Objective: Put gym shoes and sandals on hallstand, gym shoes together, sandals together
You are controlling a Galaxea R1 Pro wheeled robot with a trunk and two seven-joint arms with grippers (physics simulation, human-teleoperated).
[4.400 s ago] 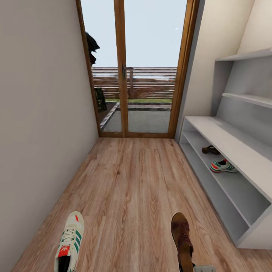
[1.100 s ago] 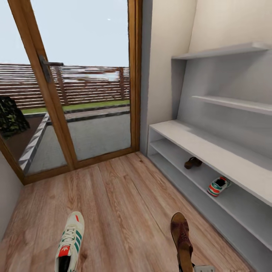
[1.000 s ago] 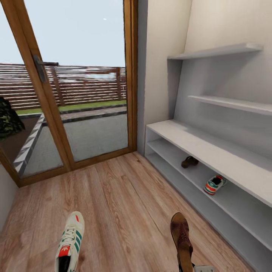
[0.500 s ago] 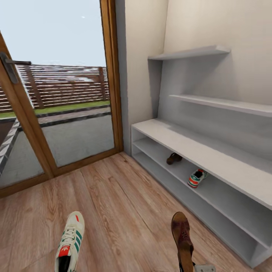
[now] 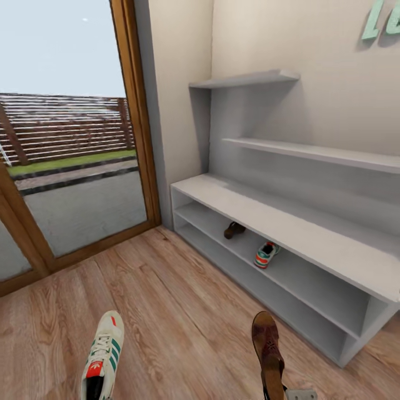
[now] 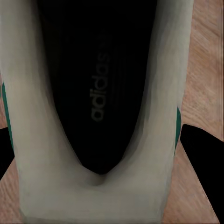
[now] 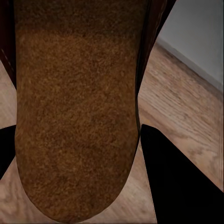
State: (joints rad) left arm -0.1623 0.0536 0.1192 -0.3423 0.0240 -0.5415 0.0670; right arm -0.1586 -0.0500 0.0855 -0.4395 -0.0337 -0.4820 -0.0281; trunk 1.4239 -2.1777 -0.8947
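**Turning to face the shoe rack with a shoe in each tool**

I have been turning to my right. A moment ago the glass door was straight ahead of me. Now the door (image 5: 72, 155) sits off to my left, and the shoe rack (image 5: 289, 222) is close to the middle of what I see. The things did not move. My head and body did.

My left tool (image 6: 95, 140) is clamped on a gym shoe (image 5: 104, 355). In the left wrist view I look right into the dark inside of the shoe, and a black finger (image 6: 200, 163) shows at each side of it. My right tool (image 7: 77, 140) is clamped on a sandal (image 5: 268, 350). In the right wrist view its tan insole is very near, with a black finger (image 7: 179, 182) at each side. Both stay low in my head view as I turn, so I think I am carrying them above the corridor floor (image 5: 178, 311).

The other sandal (image 5: 234, 229) and the other gym shoe (image 5: 266, 254) are already on the rack. They sit near each other on the upper open shelf, under the flat top.

So half the job looks done. Next I think I need to roll closer and set my gym shoe beside the gym shoe on the shelf, and my sandal beside the sandal there. The shelf opening looks low, so I could bump the top.
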